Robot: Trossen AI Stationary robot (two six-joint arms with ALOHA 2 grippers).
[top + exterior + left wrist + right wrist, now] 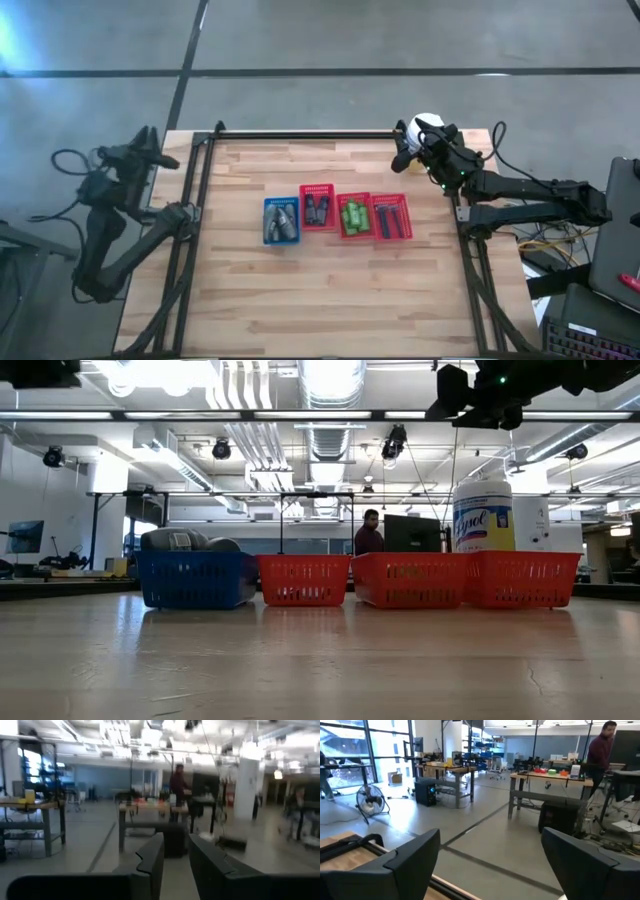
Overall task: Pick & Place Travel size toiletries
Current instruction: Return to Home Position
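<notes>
The travel size toiletries lie sorted in four mesh trays in a row at mid-table. Grey bottles [281, 222] fill the blue tray [268, 205]. Dark packs [317, 209], green bottles [353, 216] and dark razors [390, 216] each fill a red tray. In the low view only the grey bottles [185, 541] rise above a tray rim. My right gripper [401, 146] [490, 855] hangs open, fingers wide apart, above the table's far right part and holds nothing. My left gripper [152, 140] [175, 855] is moving beyond the table's left edge, its fingers a narrow gap apart.
A big white-capped, yellow-labelled jar [428, 124] [483, 515] stands by the far right corner, close beside my right gripper. A dark frame rail [300, 135] runs along the far edge. Bare wood [320, 300] lies on the near side of the trays. A person [370, 532] is in the room beyond.
</notes>
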